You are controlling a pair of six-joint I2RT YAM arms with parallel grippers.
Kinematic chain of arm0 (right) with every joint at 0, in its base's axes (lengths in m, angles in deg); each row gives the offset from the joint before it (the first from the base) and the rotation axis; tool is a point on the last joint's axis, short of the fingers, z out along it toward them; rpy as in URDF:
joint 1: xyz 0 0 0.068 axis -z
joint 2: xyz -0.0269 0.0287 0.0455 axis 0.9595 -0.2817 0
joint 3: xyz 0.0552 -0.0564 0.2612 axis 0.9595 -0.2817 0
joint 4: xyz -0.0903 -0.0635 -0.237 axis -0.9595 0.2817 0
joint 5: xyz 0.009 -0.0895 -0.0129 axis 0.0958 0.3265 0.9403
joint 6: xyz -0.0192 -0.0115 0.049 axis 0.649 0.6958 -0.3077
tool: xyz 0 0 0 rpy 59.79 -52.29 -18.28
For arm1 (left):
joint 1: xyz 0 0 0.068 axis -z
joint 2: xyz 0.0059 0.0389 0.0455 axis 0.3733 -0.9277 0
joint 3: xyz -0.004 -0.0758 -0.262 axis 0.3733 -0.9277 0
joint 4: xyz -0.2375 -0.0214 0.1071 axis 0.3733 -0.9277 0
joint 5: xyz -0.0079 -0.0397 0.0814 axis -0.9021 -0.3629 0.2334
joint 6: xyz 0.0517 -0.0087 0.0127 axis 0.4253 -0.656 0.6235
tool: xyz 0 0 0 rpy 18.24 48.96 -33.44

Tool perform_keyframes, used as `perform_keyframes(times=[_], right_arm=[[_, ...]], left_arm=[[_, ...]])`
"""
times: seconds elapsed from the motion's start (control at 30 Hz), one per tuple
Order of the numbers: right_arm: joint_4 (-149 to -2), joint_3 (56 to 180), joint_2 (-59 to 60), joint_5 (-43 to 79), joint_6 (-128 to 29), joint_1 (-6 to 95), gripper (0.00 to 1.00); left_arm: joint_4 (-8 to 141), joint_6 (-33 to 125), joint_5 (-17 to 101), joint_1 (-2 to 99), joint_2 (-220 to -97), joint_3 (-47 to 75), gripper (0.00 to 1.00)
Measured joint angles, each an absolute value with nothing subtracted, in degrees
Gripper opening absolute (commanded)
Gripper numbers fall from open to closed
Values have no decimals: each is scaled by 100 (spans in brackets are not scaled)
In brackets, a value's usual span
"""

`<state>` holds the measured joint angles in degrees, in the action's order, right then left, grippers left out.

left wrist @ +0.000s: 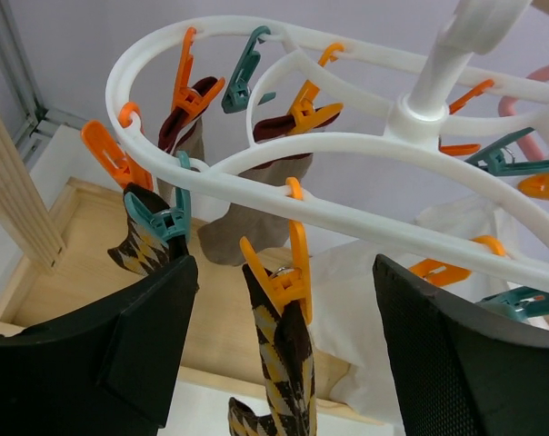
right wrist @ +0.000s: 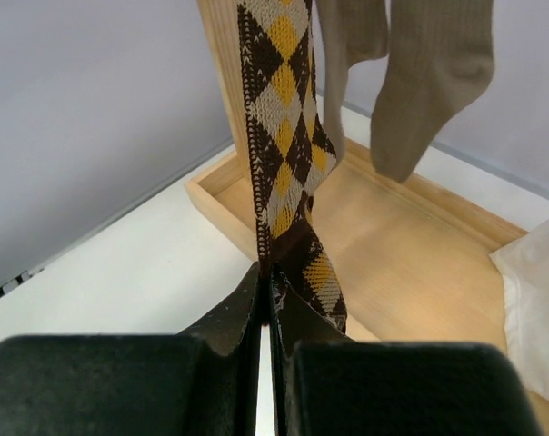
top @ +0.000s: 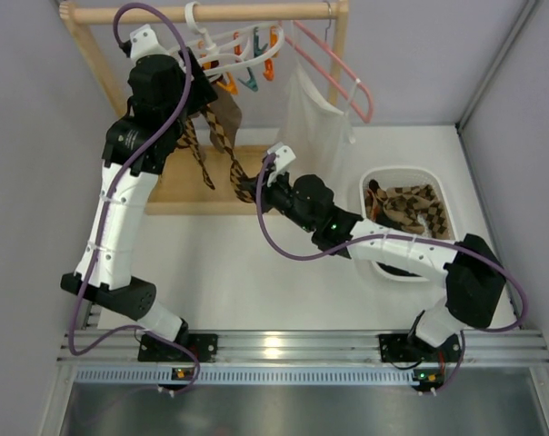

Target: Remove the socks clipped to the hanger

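The white oval hanger [left wrist: 347, 150] [top: 222, 47] hangs from a wooden rail, with orange and teal clothespins dangling from it. An orange clothespin [left wrist: 288, 277] holds the top of a brown and yellow argyle sock [left wrist: 288, 363]. My left gripper [left wrist: 284, 300] is open, one jaw on each side of that clothespin and apart from it. The sock [top: 224, 136] hangs down to my right gripper [right wrist: 265, 277] [top: 267, 173], which is shut on its lower end [right wrist: 279, 136]. Another argyle sock [left wrist: 138, 250] hangs from a teal clip, and plain tan socks [right wrist: 429, 82] hang behind.
A white cloth garment [top: 315, 118] hangs on a pink hanger [top: 347, 73] just right of the socks. The rack's wooden base [top: 179, 186] lies below. A white basket [top: 376, 177] at the right holds several socks.
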<state>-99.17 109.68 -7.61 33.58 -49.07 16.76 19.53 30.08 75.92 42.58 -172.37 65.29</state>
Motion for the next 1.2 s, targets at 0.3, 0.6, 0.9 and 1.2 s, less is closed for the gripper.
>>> perform_keyframes(times=[0.3, 0.6, 0.9, 1.2], right_arm=[[-9930, 10975, -861, 3345, -4918, 1606, 0], [-9934, 10979, -901, 3351, -4916, 1551, 0], [-10052, 10927, -892, 3399, -4911, 1549, 0], [-10188, 9696, -177, 3552, -5027, 1518, 0]], left_arm=[[1946, 3005, 7725, 4258, -17281, 6418, 78], [1946, 3082, 7904, 4258, -17593, 6580, 68], [1889, 3318, 7954, 4258, -18019, 6844, 22], [1867, 3366, 7841, 4256, -18028, 6899, 13]])
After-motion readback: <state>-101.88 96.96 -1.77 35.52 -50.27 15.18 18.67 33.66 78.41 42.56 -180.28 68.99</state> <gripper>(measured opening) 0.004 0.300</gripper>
